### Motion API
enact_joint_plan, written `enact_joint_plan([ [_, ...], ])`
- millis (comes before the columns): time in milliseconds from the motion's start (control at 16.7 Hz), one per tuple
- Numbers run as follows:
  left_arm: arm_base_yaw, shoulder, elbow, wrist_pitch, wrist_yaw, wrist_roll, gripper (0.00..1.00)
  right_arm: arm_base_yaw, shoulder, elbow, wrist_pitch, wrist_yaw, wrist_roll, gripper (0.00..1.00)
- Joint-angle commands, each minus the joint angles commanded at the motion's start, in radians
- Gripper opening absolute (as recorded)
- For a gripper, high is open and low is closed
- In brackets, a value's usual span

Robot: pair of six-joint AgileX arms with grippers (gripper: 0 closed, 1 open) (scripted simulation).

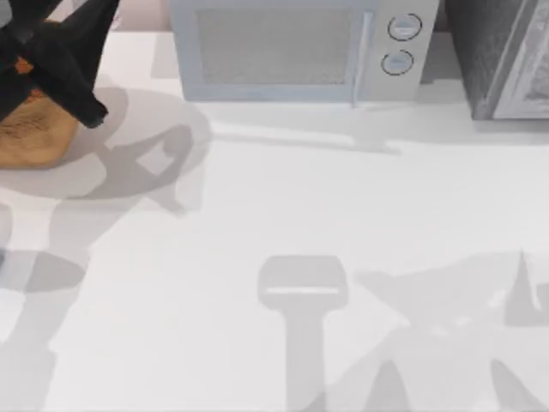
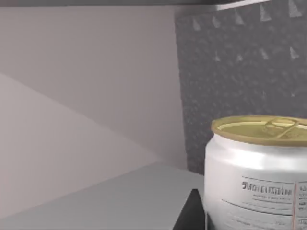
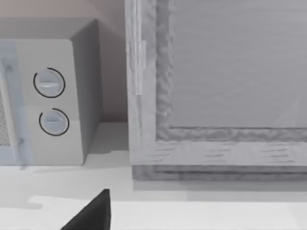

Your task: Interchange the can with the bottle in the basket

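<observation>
While the left arm is hovering over the basket at the surface's far left, its wrist view is showing the can close by; whether the gripper is gripping it, I cannot tell. A loose hold is risking a drop outside the basket.

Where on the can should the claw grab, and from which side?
Probably the straight side wall of the can, just below the gold lid. It stands upright and round, so come in level from the side and pinch across its width; the pull tab on the lid makes a poor hold from above.
</observation>
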Motion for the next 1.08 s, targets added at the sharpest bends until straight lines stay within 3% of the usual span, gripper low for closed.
enact_joint_plan([
  [1080,-0.088,0.78,0.325,0.397,0.397,0.024,0.0,0.0,0.0,0.0,0.0,0.0,0.0,1.0],
])
